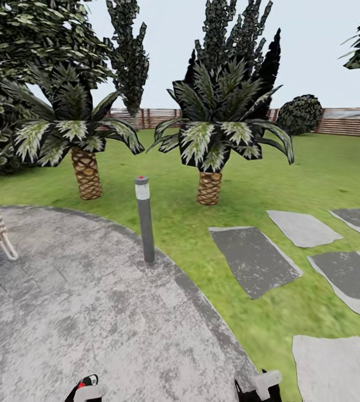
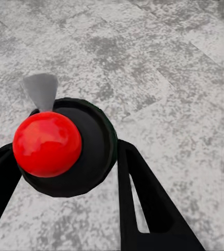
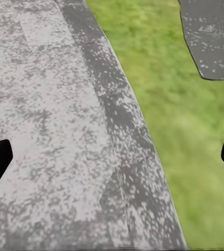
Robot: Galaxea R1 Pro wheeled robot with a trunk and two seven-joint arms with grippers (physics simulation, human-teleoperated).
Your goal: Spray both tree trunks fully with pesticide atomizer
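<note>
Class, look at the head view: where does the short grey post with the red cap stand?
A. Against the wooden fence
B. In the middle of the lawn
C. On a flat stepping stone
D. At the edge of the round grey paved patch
D: the short grey post with the red cap rises from the dark curved rim of the round grey paved patch, right where the green lawn begins.

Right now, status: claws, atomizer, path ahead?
Left claw shut on the atomizer, over paving. Right claw open, empty. Bollard light ahead at the lawn edge.

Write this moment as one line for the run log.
left hand: shut on pesticide atomizer | right hand: open, empty | under hands: grey paving | ahead: lawn, two palms
</note>
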